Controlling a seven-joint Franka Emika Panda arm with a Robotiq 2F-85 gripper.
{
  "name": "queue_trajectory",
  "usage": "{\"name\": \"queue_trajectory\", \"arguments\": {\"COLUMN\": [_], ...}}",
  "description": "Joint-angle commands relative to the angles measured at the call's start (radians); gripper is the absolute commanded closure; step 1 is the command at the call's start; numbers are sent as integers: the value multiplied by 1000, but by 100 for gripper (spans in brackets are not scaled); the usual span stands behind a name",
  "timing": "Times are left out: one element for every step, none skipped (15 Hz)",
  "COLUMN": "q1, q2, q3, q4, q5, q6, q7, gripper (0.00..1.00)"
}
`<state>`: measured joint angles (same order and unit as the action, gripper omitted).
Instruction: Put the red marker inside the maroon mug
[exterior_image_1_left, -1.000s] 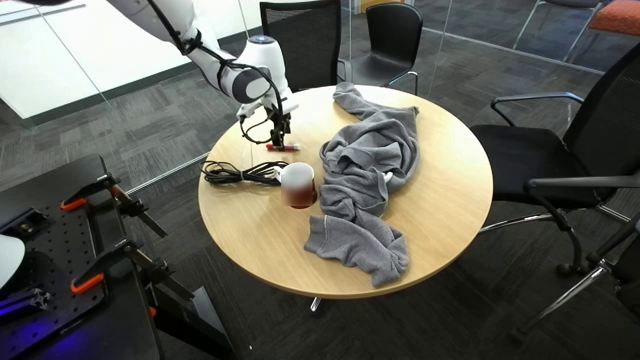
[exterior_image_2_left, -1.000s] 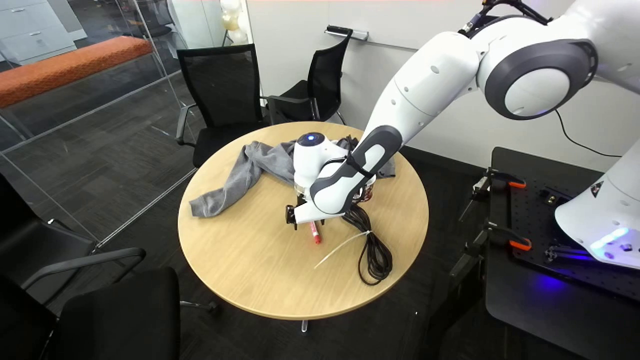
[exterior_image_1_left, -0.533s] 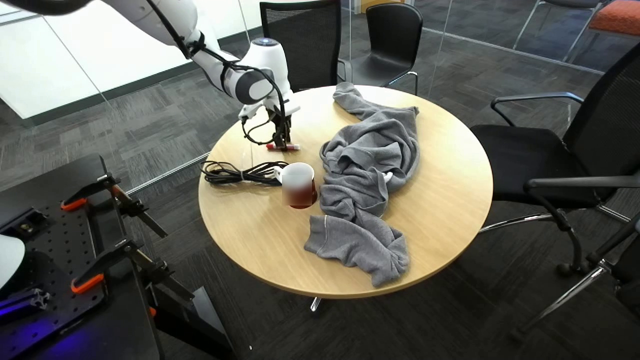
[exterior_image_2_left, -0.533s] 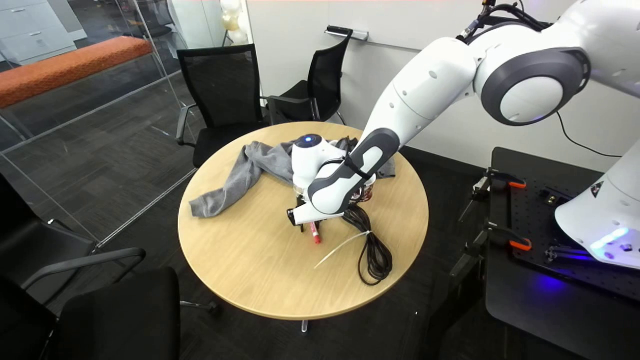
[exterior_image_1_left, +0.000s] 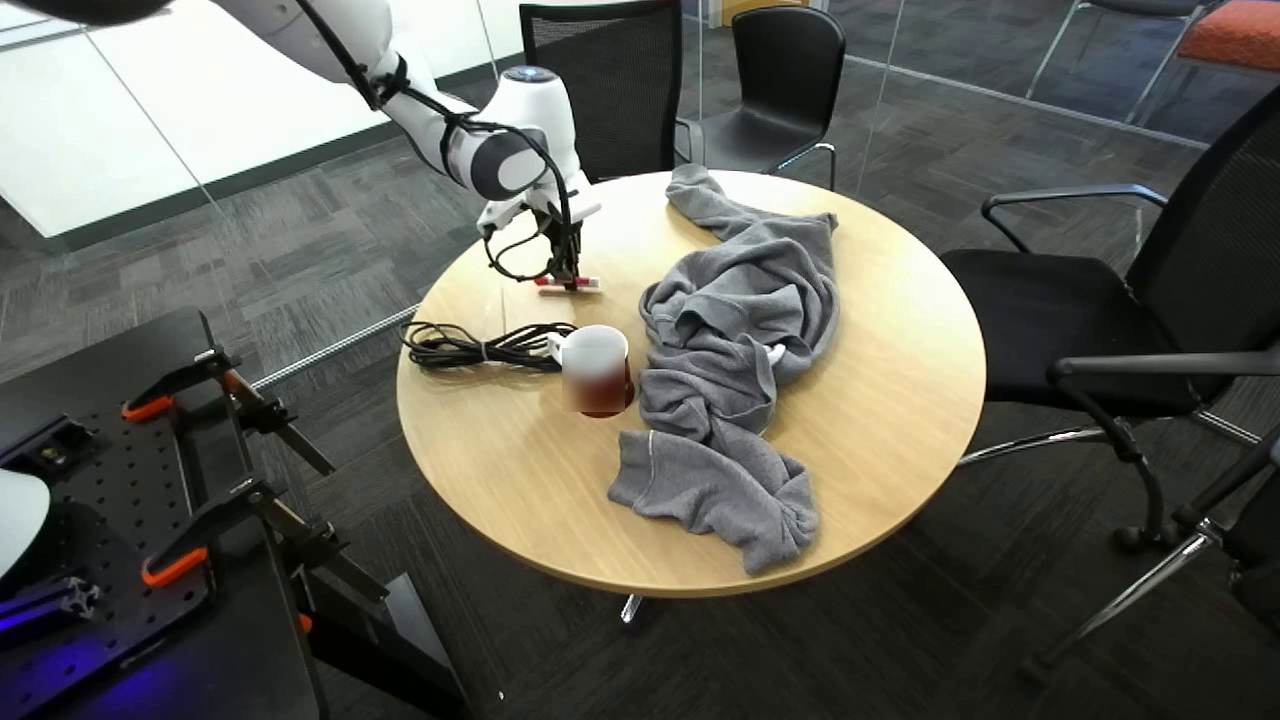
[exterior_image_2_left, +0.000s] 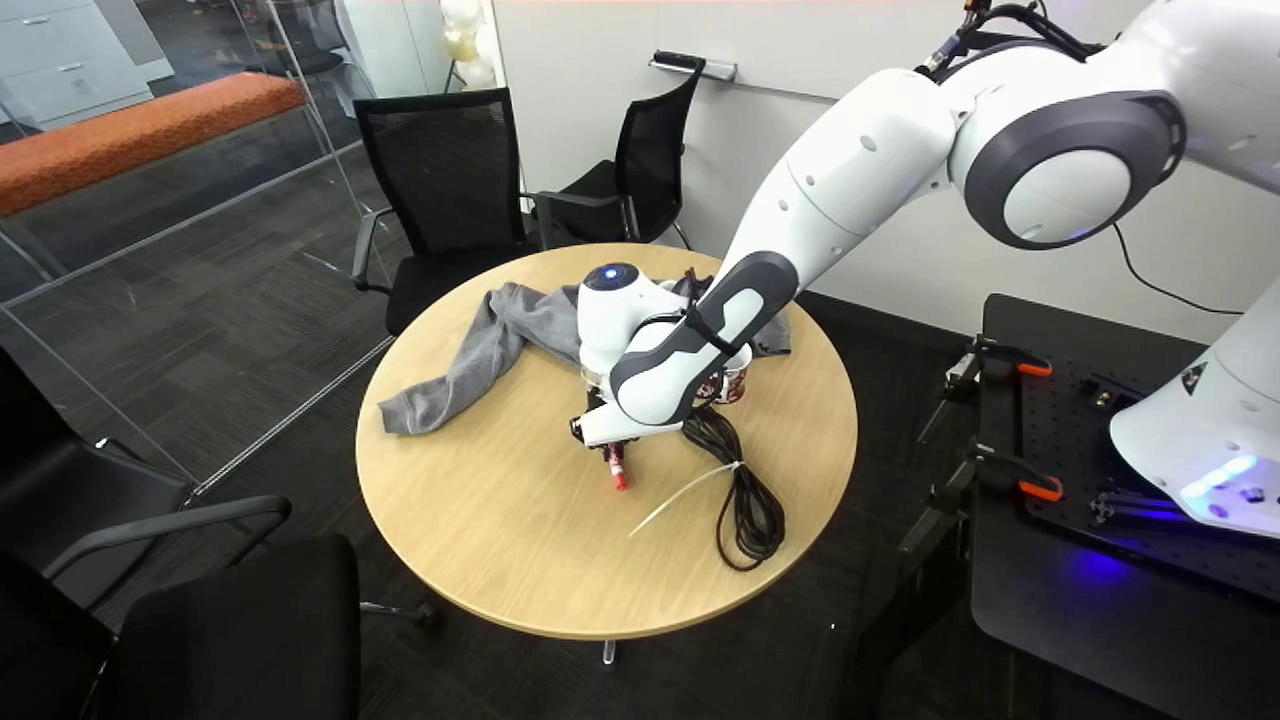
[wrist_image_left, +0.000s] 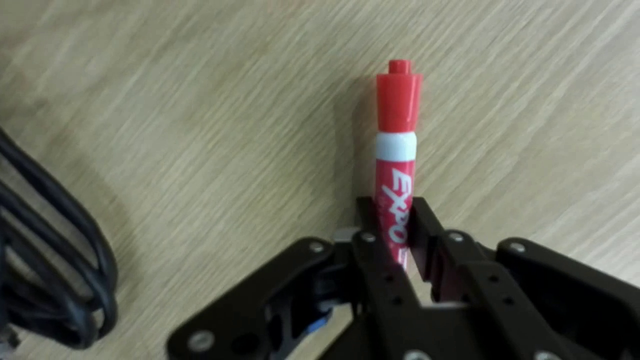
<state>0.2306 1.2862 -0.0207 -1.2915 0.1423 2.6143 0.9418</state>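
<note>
The red marker (wrist_image_left: 397, 145) with its white band runs between the two black fingers (wrist_image_left: 425, 225) in the wrist view, and my gripper (wrist_image_left: 392, 205) is shut on its barrel. Its capped end points away from the gripper. In an exterior view, the marker (exterior_image_1_left: 552, 282) lies level just above the tabletop, a shadow under it, with the gripper (exterior_image_1_left: 570, 285) over its middle. The white and maroon mug (exterior_image_1_left: 612, 395) stands upright nearer that camera, white inside and partly blurred. The arm partly covers the mug (exterior_image_2_left: 733, 380) in an exterior view; the wrist view does not include it.
A coiled black cable (exterior_image_1_left: 480, 347) touches or nearly touches the mug's handle side. A crumpled grey garment (exterior_image_1_left: 740, 310) spreads across the round table (exterior_image_1_left: 520, 500) on the mug's other side. Chairs stand around the table, and a black clamp bench (exterior_image_1_left: 120, 620) is nearby.
The jaws have come together on the marker. Marker and gripper have risen slightly off the table, and a shadow shows beneath. The mug, cable and garment have stayed put.
</note>
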Motion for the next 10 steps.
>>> {"name": "queue_trajectory", "arguments": {"q1": [0,3,8,10,21,21,17,17,19,22], "q2": [-98,-126,-151,-182,-210,-245,-282,-314,-350,-383], "q3": [24,27,26,25,16,17,24,22,17,10], "q4": [-89,-116,-139,-170,-194,-226,-258,-284,-312,-335], "q5": [-6,-14,-19,-26,-17,-21,-28,-33,-42,-52], "q6": [-24,-23,-25,-24,-30,-40,-61,-79,-105,-130], "q7": [-35,-44,-50,-59,-83,-107,-150,-185,-221,-257], "gripper": [95,95,95,95,95,95,95,95,95,95]}}
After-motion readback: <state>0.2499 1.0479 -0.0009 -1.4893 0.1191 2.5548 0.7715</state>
